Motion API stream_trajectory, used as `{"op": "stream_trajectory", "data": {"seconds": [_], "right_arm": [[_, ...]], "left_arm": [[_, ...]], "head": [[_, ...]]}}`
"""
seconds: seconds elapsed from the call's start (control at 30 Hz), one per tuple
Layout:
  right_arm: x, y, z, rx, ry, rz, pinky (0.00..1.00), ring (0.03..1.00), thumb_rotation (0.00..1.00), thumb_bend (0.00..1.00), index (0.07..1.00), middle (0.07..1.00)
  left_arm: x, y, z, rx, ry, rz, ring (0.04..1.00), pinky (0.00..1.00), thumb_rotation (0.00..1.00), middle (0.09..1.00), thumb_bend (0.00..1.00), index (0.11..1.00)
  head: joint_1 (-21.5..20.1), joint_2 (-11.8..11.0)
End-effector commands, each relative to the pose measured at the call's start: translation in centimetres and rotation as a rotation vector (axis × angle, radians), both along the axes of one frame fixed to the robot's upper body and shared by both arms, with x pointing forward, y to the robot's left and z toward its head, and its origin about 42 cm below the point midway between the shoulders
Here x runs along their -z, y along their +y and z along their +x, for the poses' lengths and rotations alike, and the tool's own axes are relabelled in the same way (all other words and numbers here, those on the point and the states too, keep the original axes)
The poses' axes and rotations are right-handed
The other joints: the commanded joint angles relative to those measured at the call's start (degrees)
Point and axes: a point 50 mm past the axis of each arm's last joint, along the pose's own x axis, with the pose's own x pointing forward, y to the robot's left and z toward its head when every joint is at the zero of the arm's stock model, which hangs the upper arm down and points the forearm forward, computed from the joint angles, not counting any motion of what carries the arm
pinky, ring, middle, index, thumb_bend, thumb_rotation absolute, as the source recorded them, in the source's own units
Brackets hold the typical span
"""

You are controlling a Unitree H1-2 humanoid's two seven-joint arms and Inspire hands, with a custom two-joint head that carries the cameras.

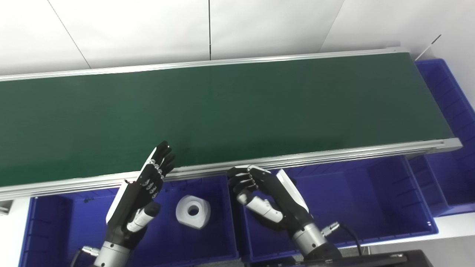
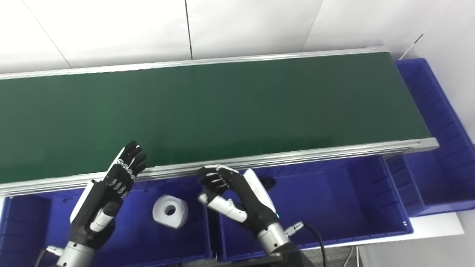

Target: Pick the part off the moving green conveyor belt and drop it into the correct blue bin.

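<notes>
- Looking down at the green belt (image 1: 222, 107), there's nothing riding on it anywhere in view, so no part is up for grabs right now.
- The only part I can spot is a white chunky ring-shaped piece (image 1: 193, 211) with a hole through the middle, lying on the floor of the left blue bin (image 1: 222, 237). Looks like that one's already sorted.
- The left hand (image 1: 143, 193) is held over that same bin, fingers straight and spread, tips reaching up past the near rail (image 1: 334, 154) onto the belt's edge. It's holding nothing. My guess is it's parked there so it can swing onto the belt fast.
- The right hand (image 1: 269, 200) sits just over the wall between the left bin and the middle blue bin (image 1: 371, 200). Its fingers are curled inward but not wrapped around anything I can see, with the thumb sticking out toward the left. Half-closed and empty is how I'd call it.
- The middle bin looks bare from here, apart from something small and dark behind the right hand in the right eye view that I can't identify.
- Another blue bin (image 1: 445, 96) wraps around the belt's right end, probably to catch whatever nobody picks.
- Both hands hover near the rail rather than over the belt, which reads to me as waiting for the next part to roll in.
</notes>
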Motion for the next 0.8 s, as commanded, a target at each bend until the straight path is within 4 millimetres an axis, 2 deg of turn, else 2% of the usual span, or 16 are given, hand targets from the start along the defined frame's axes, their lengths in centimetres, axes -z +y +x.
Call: {"op": "stream_trajectory", "data": {"seconds": [0.0, 0.1, 0.43, 0.53, 0.57, 0.77], "right_arm": [[-1.4, 2.6, 0.4, 0.129, -0.008, 0.229, 0.60, 0.650, 0.98, 0.85, 0.714, 0.693], [-1.0, 1.9, 0.2, 0.125, 0.009, 0.224, 0.61, 0.652, 1.00, 0.86, 0.713, 0.692], [0.6, 0.3, -0.7, 0.083, 0.015, 0.191, 0.61, 0.655, 1.00, 0.89, 0.720, 0.691], [1.0, 0.0, -1.0, 0.081, 0.013, 0.186, 0.61, 0.651, 1.00, 0.88, 0.725, 0.692], [1.1, -0.1, -1.0, 0.080, 0.011, 0.183, 0.60, 0.650, 1.00, 0.88, 0.725, 0.693], [2.2, -0.6, -1.7, 0.064, 0.004, 0.171, 0.61, 0.662, 1.00, 0.90, 0.740, 0.714]], "left_arm": [[-1.8, -1.1, -0.1, -0.002, -0.065, -0.018, 0.976, 0.98, 0.74, 0.998, 0.91, 1.000], [-1.7, -1.8, -0.2, -0.003, -0.059, -0.019, 0.972, 0.98, 0.72, 0.997, 0.91, 1.000], [-0.7, -3.7, -1.0, -0.011, -0.035, -0.060, 0.980, 1.00, 0.69, 1.000, 0.92, 1.000], [-0.2, -4.1, -1.4, -0.008, -0.028, -0.059, 0.979, 1.00, 0.68, 0.998, 0.91, 1.000], [-0.1, -4.1, -1.5, -0.008, -0.025, -0.056, 0.977, 1.00, 0.68, 0.996, 0.91, 1.000], [0.9, -4.6, -2.1, -0.008, -0.029, -0.043, 0.966, 0.97, 0.69, 0.990, 0.90, 1.000]], "head": [[2.38, 0.04], [6.48, -0.60], [12.66, -3.12], [14.64, -5.02], [14.64, -5.02], [16.32, -8.51]]}}
